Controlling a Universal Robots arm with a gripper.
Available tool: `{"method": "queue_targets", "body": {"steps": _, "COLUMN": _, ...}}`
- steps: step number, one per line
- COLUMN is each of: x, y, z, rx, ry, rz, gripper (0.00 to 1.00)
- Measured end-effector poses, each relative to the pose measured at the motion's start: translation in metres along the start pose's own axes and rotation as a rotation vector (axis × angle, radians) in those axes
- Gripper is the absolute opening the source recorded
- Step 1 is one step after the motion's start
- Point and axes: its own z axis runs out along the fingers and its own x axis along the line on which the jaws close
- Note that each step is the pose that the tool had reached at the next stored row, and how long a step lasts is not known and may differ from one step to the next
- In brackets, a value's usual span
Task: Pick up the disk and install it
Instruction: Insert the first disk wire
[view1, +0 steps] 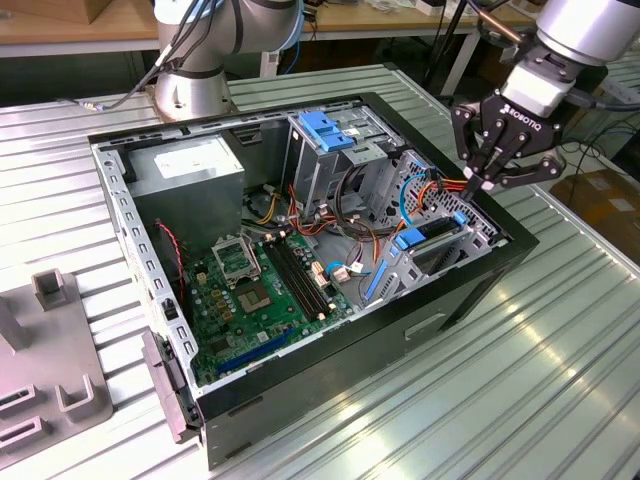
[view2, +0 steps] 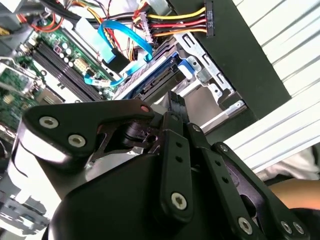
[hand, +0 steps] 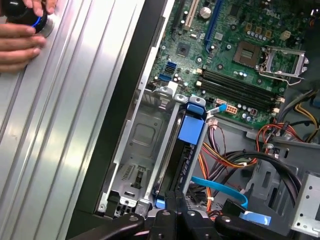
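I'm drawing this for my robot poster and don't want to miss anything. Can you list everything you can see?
table: one, silver, ribbed, under everything
computer case: one, black, open, on the table
motherboard: one, green, inside the case
power supply: one, grey, case corner nearest the arm's base
drive cage: one, bare metal, inside the case
bracket: one, blue, atop the drive cage
disk: one, dark with blue rail, slotted in by the case wall
cables: many; red, yellow, orange, blue; beside the disk
fixture: one, grey, exterior view's left
knob: one, black, on the table
person's hands: two, on the knob
robot arm: one, silver-grey
jaws: one pair, black, shut, just over the disk's end
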Motion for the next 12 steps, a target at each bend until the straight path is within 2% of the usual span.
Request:
{"method": "queue_targets", "body": {"steps": 3, "x": 0.0010, "y": -0.0026, "z": 0.0002, "rx": -0.0007, "ry": 0.0008, "rz": -0.034, "gripper": 0.10}}
{"method": "queue_targets", "body": {"steps": 5, "x": 0.0026, "y": -0.0072, "z": 0.0003, "rx": -0.0011, "ry": 0.0010, "rz": -0.048, "gripper": 0.10}}
{"method": "queue_targets", "body": {"steps": 9, "x": 0.0067, "y": -0.0247, "z": -0.0001, "rx": -0.0014, "ry": 0.0013, "rz": -0.064, "gripper": 0.10}}
{"method": "queue_targets", "body": {"steps": 12, "x": 0.0077, "y": -0.0323, "z": -0.0001, "rx": -0.0014, "ry": 0.0013, "rz": -0.071, "gripper": 0.10}}
